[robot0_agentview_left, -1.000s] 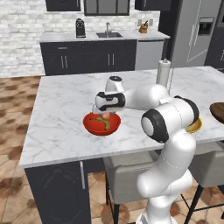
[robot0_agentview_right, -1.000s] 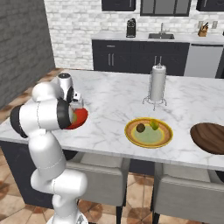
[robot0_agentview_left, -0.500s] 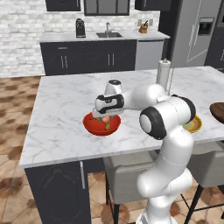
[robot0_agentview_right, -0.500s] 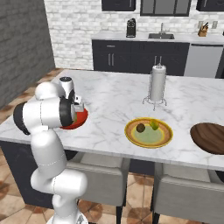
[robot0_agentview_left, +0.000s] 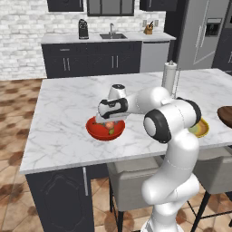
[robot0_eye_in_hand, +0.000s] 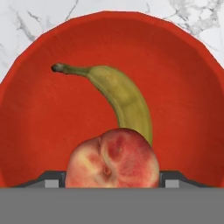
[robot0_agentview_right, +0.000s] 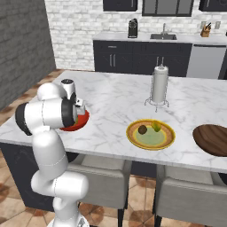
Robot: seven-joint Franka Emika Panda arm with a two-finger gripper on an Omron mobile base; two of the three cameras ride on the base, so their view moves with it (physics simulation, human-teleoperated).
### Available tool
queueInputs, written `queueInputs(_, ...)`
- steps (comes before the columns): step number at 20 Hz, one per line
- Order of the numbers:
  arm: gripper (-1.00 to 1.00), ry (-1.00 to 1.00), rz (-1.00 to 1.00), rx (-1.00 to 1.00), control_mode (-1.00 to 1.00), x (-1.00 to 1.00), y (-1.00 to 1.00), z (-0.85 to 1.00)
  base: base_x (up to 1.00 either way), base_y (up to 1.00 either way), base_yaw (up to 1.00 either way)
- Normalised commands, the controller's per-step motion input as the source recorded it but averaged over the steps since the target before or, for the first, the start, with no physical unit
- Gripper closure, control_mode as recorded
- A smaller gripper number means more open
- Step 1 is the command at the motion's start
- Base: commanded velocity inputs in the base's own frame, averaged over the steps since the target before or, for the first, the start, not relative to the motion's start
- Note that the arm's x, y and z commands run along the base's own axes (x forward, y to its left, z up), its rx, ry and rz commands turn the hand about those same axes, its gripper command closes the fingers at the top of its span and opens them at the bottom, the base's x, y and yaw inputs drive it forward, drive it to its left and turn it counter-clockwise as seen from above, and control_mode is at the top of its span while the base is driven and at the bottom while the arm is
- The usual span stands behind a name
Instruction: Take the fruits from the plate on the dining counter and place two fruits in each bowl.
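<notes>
My gripper [robot0_agentview_left: 110, 124] hangs just inside the glossy red bowl [robot0_agentview_left: 95, 131], shut on a reddish round fruit [robot0_eye_in_hand: 114, 158] that sits between both fingertips. A yellow-green banana [robot0_eye_in_hand: 124, 98] lies curved on the floor of the red bowl [robot0_eye_in_hand: 183, 87] beneath it. Further right on the dining counter [robot0_agentview_right: 115, 97], the yellow-rimmed plate [robot0_agentview_right: 134, 138] holds a dark brown fruit [robot0_agentview_right: 142, 129] and a small yellow-green one [robot0_agentview_right: 156, 126]. At the counter's right edge sits the dark brown wooden bowl [robot0_agentview_right: 214, 139], with nothing visible in it.
A paper towel holder [robot0_agentview_right: 159, 85] stands on the counter behind the plate. Grey stools are tucked under the near edge. Dark cabinets with a sink [robot0_agentview_left: 112, 35] line the back wall, and a fridge stands at the right.
The hand has come down a little toward the red bowl, still carrying the reddish fruit. The banana, plate and brown bowl have not moved.
</notes>
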Motion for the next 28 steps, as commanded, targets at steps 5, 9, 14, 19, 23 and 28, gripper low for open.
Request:
queueInputs(5, 1.00, 0.00, 0.00, 0.00, -1.00, 0.33, 0.19, -0.01, 0.00, 0.00, 0.00)
queueInputs(9, 1.00, 0.00, 0.00, 0.00, -1.00, 0.10, 0.09, 0.00, 0.00, 0.00, 0.00)
queueInputs(14, -1.00, 0.00, 0.00, 0.00, -1.00, 0.00, 0.00, 0.00, 0.00, 0.00, 0.00)
queueInputs(19, -1.00, 0.00, 0.00, 0.00, -1.00, 0.00, 0.00, 0.00, 0.00, 0.00, 0.00)
queueInputs(23, -1.00, 0.00, 0.00, 0.00, -1.00, 0.00, 0.00, 0.00, 0.00, 0.00, 0.00)
queueInputs(28, -1.00, 0.00, 0.00, 0.00, -1.00, 0.00, 0.00, 0.04, 0.00, 0.00, 0.00)
